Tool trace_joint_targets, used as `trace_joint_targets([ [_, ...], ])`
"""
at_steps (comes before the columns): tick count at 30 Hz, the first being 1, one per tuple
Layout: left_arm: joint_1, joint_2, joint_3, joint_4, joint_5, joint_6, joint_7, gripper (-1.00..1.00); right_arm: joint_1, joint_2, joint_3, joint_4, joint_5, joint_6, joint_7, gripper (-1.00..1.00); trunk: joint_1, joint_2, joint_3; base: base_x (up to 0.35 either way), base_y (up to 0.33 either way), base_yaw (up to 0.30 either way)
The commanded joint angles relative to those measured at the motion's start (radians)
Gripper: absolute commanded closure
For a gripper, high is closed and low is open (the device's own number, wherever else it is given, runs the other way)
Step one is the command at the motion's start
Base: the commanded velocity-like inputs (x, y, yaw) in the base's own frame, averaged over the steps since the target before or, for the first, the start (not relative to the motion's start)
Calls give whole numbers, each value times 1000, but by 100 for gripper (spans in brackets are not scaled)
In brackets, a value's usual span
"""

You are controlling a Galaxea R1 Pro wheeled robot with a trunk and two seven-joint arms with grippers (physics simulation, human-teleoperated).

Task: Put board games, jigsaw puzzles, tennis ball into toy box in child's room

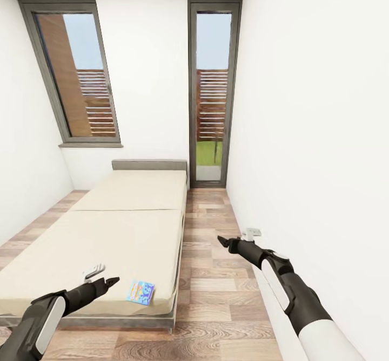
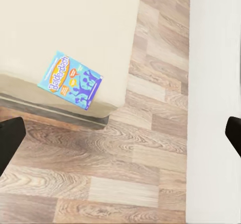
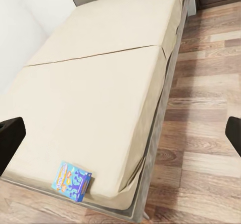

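A small blue board game (image 1: 140,291) lies flat on the bed (image 1: 129,226), close to the near right corner of the beige mattress. My left gripper (image 1: 111,281) hovers open just left of the box, over the mattress's near edge, holding nothing. The left wrist view shows the blue box (image 2: 71,80) at the mattress corner, well ahead of the spread fingers (image 2: 10,143). My right gripper (image 1: 221,239) hangs open and empty over the wood floor to the right of the bed. Its wrist view takes in the whole bed (image 3: 100,83) and the blue box (image 3: 73,181).
A strip of wood-plank floor (image 1: 208,274) runs between the bed and the white wall (image 1: 313,134) on the right. A grey headboard (image 1: 149,165) stands at the far end. Behind are a window (image 1: 78,75) and a tall glass door (image 1: 212,96).
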Motion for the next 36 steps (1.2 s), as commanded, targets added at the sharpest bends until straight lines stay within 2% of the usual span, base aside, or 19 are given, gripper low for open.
trace_joint_targets([
  [1,-1,0,13,2,11,10,-5,-100,-1,0,2,-8,-7,8,-1,-100,4,-9,-5,0,0,0],
  [5,-1,3,50,17,50,29,-36,-100,0,1,2,-25,-8,26,-1,-100,20,-37,-18,0,0,0],
  [7,-1,6,68,44,71,43,-79,-100,0,1,1,-31,-11,37,-1,-100,27,-51,-24,0,0,0],
  [11,-1,22,81,99,86,48,-161,-100,-1,0,0,-35,-33,46,1,-100,43,-79,-37,0,0,0],
  [16,-1,31,87,149,89,44,-217,-100,-1,-1,0,-37,-70,50,2,-100,62,-114,-52,0,0,0],
  [21,-1,34,104,172,90,32,-239,-100,-1,-1,0,-38,-90,51,1,-100,81,-149,-68,0,0,0],
  [26,-1,34,115,181,92,28,-249,-100,0,-5,-1,-56,-100,64,2,-100,81,-149,-68,0,0,0],
  [30,-1,35,118,183,92,27,-252,-100,0,-8,-3,-72,-115,90,2,-100,96,-177,-80,0,0,0],
  [35,-1,36,120,183,90,26,-262,-100,0,-6,-16,-87,-160,116,1,-100,116,-212,-96,0,0,0],
  [36,-1,35,121,184,91,26,-267,-100,0,-8,-22,-101,-184,131,1,-100,119,-219,-99,0,0,0],
])
